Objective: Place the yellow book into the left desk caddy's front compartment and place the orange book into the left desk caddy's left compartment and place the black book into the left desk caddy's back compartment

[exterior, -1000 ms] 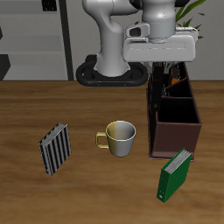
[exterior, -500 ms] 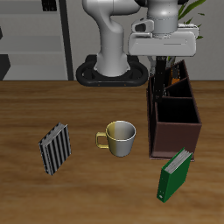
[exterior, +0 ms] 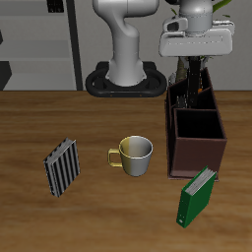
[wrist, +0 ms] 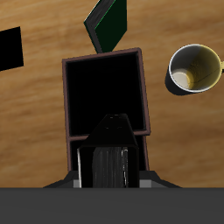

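Exterior view: gripper (exterior: pixel 196 71) hangs over the back of the tall dark brown box-shaped desk caddy (exterior: pixel 197 138), pinching a slim black book (exterior: pixel 197 75).

Wrist view: black cover between the fingers; caddy's large compartment (wrist: pixel 103 94) dark.

- Setting: rendered study or home-office mock-up, not a real room.
- Work surface: brown wood-grain table (exterior: pixel 59 113), desk-like.
- At 11 o'clock behind the table: grey shelving unit (exterior: pixel 39 44) against a pale wall; green potted-plant leaves (exterior: pixel 219 8) at 1 o'clock.
- Desk items: tall dark brown box-shaped desk caddy (exterior: pixel 197 133), grey mug with yellow interior (exterior: pixel 135 155), green hardcover book (exterior: pixel 196 196), black-and-white striped book (exterior: pixel 62 166).
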